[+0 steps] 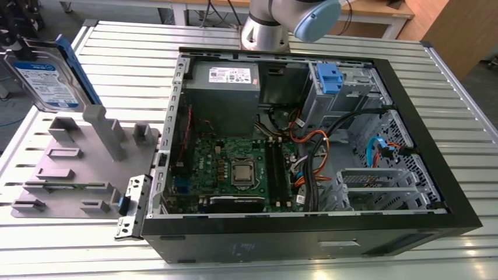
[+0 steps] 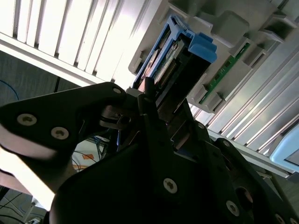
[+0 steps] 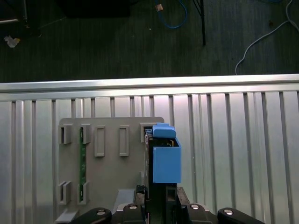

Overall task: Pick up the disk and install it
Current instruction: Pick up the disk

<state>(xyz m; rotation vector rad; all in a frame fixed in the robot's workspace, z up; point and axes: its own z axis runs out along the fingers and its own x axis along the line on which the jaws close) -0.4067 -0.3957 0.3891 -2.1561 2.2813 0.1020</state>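
The disk, its blue-and-white label too small to read, is held upright in the air beside the grey holder on the slatted table. In the first wrist view the gripper hangs right at it; it grips the disk.

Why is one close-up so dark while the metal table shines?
In the second wrist view the gripper is a dark, shadowed mass while the table slats glare white; in the first wrist view the table's edge gleams above a dim floor; the exterior view is evenly lit, the computer case shaded inside.

disk label print unreadable, power-supply sticker print unreadable
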